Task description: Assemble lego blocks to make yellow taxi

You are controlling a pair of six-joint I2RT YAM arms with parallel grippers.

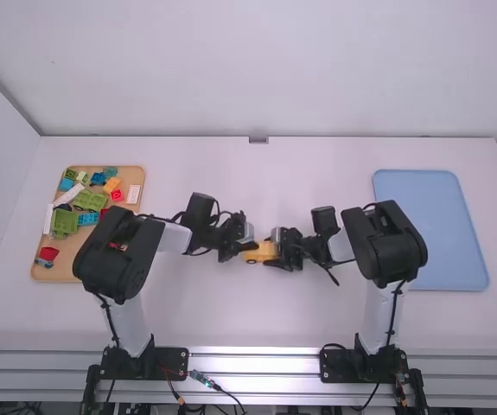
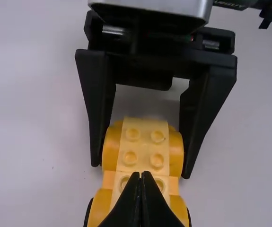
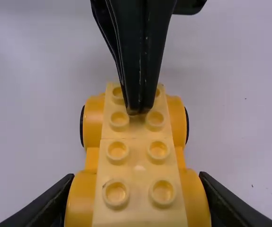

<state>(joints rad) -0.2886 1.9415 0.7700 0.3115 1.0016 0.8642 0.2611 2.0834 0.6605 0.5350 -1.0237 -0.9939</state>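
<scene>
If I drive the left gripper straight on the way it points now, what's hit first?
The left gripper would meet the studded top of the yellow car; its closed tips look about on it, though any slight gap is hard to judge.

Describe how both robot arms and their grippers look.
The left arm and right arm match: smooth white links, bulky rounded black joints, thin black cables strung alongside, black bases. The left gripper and right gripper each have two smooth, tapering black fingers.
</scene>
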